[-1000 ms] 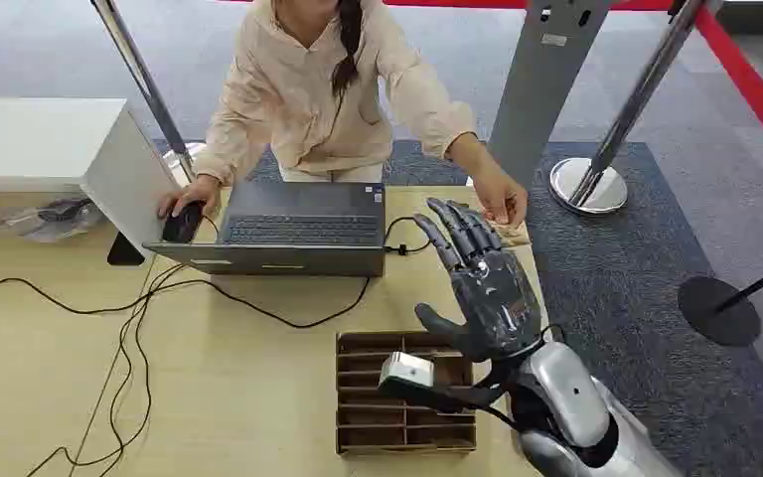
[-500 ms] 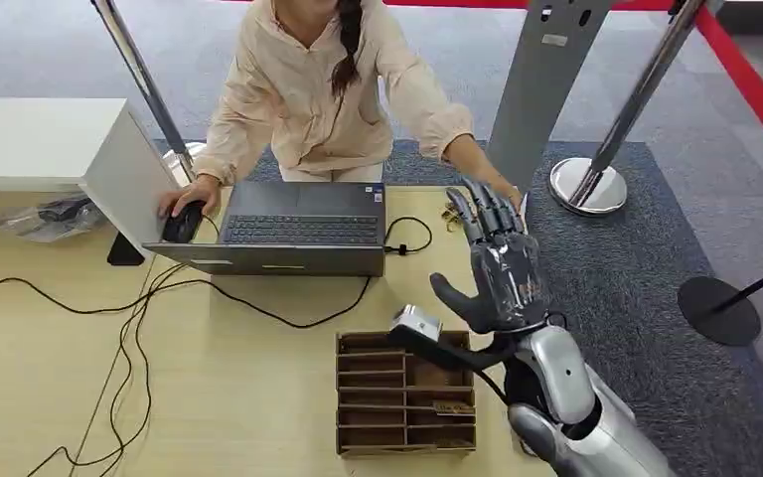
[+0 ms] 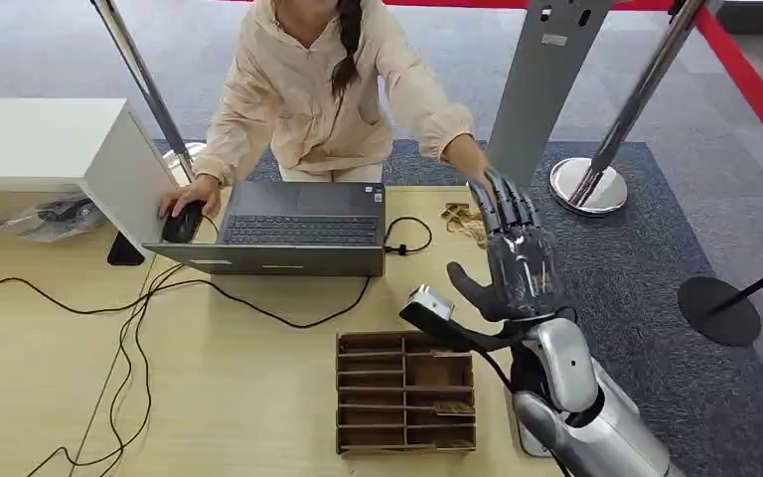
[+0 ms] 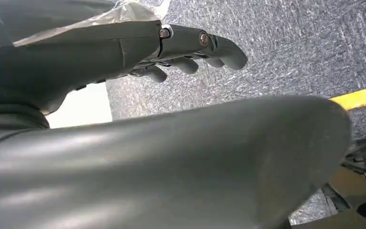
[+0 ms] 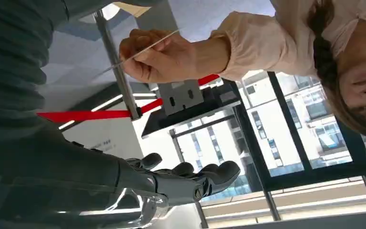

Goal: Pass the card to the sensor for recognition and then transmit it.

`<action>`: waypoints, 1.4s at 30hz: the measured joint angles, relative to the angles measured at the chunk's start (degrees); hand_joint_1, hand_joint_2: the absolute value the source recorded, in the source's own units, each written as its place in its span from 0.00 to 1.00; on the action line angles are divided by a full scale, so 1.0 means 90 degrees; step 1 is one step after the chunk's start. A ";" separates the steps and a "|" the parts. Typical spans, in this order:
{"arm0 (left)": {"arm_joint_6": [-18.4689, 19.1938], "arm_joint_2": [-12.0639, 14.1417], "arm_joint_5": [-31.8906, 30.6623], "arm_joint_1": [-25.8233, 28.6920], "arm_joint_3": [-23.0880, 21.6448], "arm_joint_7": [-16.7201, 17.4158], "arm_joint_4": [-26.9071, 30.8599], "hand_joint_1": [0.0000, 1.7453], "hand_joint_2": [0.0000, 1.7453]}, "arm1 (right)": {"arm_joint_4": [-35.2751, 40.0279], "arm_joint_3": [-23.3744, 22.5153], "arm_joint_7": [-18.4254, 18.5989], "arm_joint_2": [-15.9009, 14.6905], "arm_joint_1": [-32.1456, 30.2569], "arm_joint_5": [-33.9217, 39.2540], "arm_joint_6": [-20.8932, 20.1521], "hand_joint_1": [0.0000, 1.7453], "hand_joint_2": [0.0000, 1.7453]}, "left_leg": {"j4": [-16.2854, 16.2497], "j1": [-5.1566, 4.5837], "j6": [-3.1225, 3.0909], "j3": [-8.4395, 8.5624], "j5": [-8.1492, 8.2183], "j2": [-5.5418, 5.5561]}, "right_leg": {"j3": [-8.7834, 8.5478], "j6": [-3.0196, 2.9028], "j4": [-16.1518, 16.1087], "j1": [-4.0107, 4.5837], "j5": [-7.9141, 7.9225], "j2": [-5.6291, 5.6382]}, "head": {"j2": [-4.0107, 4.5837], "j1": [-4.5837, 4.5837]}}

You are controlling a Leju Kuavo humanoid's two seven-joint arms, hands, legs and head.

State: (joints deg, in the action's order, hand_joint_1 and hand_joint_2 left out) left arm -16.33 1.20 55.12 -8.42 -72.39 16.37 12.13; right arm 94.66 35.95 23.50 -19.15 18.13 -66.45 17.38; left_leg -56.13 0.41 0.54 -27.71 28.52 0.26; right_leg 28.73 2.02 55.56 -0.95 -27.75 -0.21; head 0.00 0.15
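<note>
card (image 5: 138,52) pinched in person's hand (image 5: 164,57), right hand (image 3: 517,260) spread beside

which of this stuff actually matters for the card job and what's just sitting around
Part of the job:
- card, pinched in the person's hand
- right hand, raised with fingers spread, holding nothing

Just lying about:
- laptop
- mouse
- cables
- cardboard slotted tray
- stanchion base
</note>
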 joint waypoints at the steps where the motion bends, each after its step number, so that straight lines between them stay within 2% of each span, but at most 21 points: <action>1: 0.0002 0.0000 0.0000 0.0000 -0.0002 0.0000 0.0000 0.00 0.00 | -0.0024 -0.0017 0.0007 0.0000 0.0000 -0.0002 0.0007 0.00 1.00 | 0.0000 0.0000 0.0000 0.0000 0.0000 0.0000 | 0.0000 0.0000 0.0000 0.0000 0.0000 0.0000 | 0.0002 0.0002; 11: 0.0002 0.0000 0.0000 -0.0002 -0.0007 -0.0010 0.0000 0.00 0.00 | -0.0313 -0.0112 0.0112 -0.0002 0.0000 -0.0095 0.0002 0.00 1.00 | 0.0000 0.0000 0.0000 0.0000 0.0000 0.0000 | 0.0000 0.0000 0.0000 0.0000 0.0000 0.0000 | 0.0002 0.0002; 16: 0.0002 0.0000 0.0002 -0.0004 -0.0007 -0.0015 0.0000 0.00 0.00 | -0.0452 -0.0150 0.0134 -0.0002 -0.0001 -0.0107 -0.0017 0.11 1.00 | 0.0000 0.0000 0.0000 0.0000 0.0000 0.0000 | 0.0000 0.0000 0.0000 0.0000 0.0000 0.0000 | 0.0002 0.0002; 18: 0.0002 0.0000 0.0005 -0.0005 -0.0007 -0.0015 0.0000 0.00 0.00 | -0.0500 -0.0158 0.0141 -0.0002 -0.0001 -0.0107 -0.0020 0.31 1.00 | 0.0000 0.0000 0.0000 0.0000 0.0000 0.0000 | 0.0001 0.0000 0.0000 0.0000 0.0000 0.0000 | 0.0002 0.0002; 19: 0.0002 0.0000 0.0005 -0.0005 -0.0007 -0.0015 0.0000 0.00 0.00 | -0.0529 -0.0160 0.0143 -0.0002 0.0000 -0.0112 -0.0022 0.78 1.00 | 0.0000 0.0000 0.0000 0.0000 0.0000 0.0000 | 0.0000 0.0000 0.0000 0.0000 0.0000 0.0000 | 0.0002 0.0000; 21: 0.0002 0.0000 0.0007 -0.0005 -0.0007 -0.0022 0.0000 0.00 0.00 | -0.0580 -0.0165 0.0167 -0.0002 0.0000 -0.0116 -0.0022 0.81 1.00 | 0.0000 0.0000 0.0000 0.0000 0.0000 0.0000 | 0.0000 0.0000 0.0000 0.0000 0.0000 0.0000 | 0.0000 0.0000; 22: 0.0002 0.0000 0.0007 -0.0005 -0.0007 -0.0024 0.0000 0.00 0.00 | -0.0595 -0.0170 0.0175 -0.0002 -0.0001 -0.0119 -0.0024 0.89 1.00 | 0.0000 0.0000 0.0000 0.0000 0.0000 0.0000 | 0.0000 0.0000 0.0000 0.0000 0.0000 0.0000 | 0.0002 0.0002; 24: 0.0005 0.0000 0.0010 -0.0006 -0.0007 -0.0027 0.0000 0.00 0.00 | -0.0641 -0.0180 0.0187 -0.0002 -0.0001 -0.0126 -0.0027 0.89 1.00 | 0.0000 0.0000 0.0000 0.0000 0.0000 0.0000 | 0.0000 0.0000 0.0000 0.0000 0.0000 0.0000 | 0.0002 0.0002; 25: 0.0005 0.0000 0.0010 -0.0006 -0.0007 -0.0027 0.0000 0.00 0.00 | -0.0658 -0.0187 0.0197 -0.0002 -0.0002 -0.0141 -0.0039 1.00 1.00 | 0.0000 0.0000 0.0000 0.0000 0.0000 0.0000 | 0.0000 0.0000 0.0000 0.0000 0.0000 0.0000 | 0.0002 0.0000; 42: 0.0015 0.0002 0.0036 -0.0006 -0.0007 -0.0092 0.0000 0.00 0.00 | -0.0809 -0.0211 0.0304 -0.0007 0.0000 -0.0219 -0.0090 1.00 1.00 | -0.0001 0.0000 0.0000 -0.0001 0.0000 0.0000 | 0.0002 0.0000 0.0000 0.0000 0.0000 0.0000 | 0.0002 0.0002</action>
State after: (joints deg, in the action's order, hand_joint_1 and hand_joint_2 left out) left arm -16.20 1.22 55.45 -8.48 -72.46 15.54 12.13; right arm 87.38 34.05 26.23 -19.21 18.13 -68.41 16.57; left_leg -56.13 0.41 0.54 -27.72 28.53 0.26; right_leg 28.75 2.02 55.55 -0.95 -27.75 -0.21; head 0.02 0.17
